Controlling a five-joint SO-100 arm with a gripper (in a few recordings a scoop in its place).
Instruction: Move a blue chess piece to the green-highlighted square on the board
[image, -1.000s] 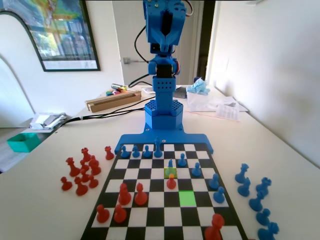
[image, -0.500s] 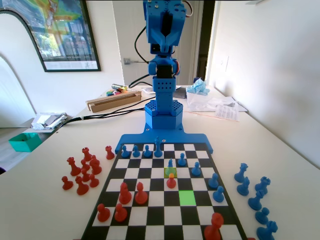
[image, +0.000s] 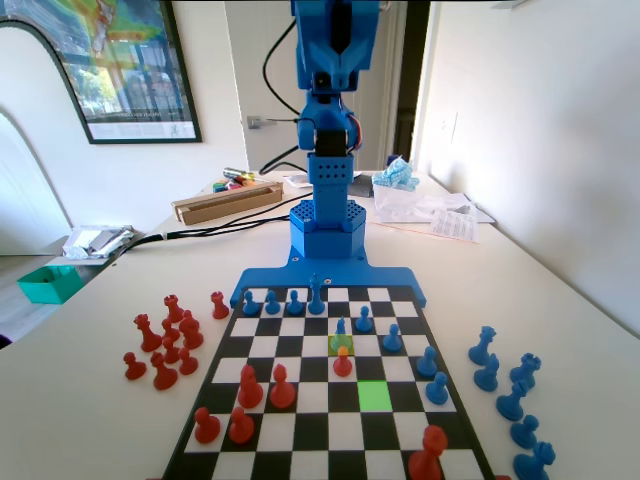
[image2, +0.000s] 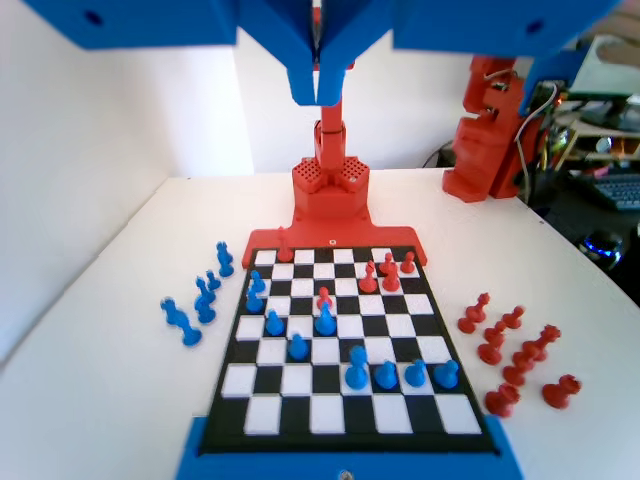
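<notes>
On the board (image: 300, 432) a bright green-highlighted square (image: 375, 396) lies bare, right of centre in the fixed view. A blue chess piece (image: 341, 327), a small pawn, stands at the far edge of a duller yellow-olive square (image: 341, 346), with a red pawn (image: 343, 362) just in front of it. The same blue pawn (image2: 325, 320) shows mid-board in the wrist view, the red pawn (image2: 323, 297) just beyond it. My gripper (image2: 320, 92) hangs high above the board, jaws shut together with nothing between them. The blue arm (image: 328, 170) stands upright at the far end.
Other blue pawns (image: 437, 389) dot the board's right and far rows. Red pieces (image: 250, 388) stand on the near left. Captured red pieces (image: 165, 340) cluster off the left edge, blue ones (image: 512, 400) off the right. Boxes and papers (image: 225, 200) lie behind the arm.
The arm's upper part has shifted only slightly at the top of the fixed view. No piece has moved.
</notes>
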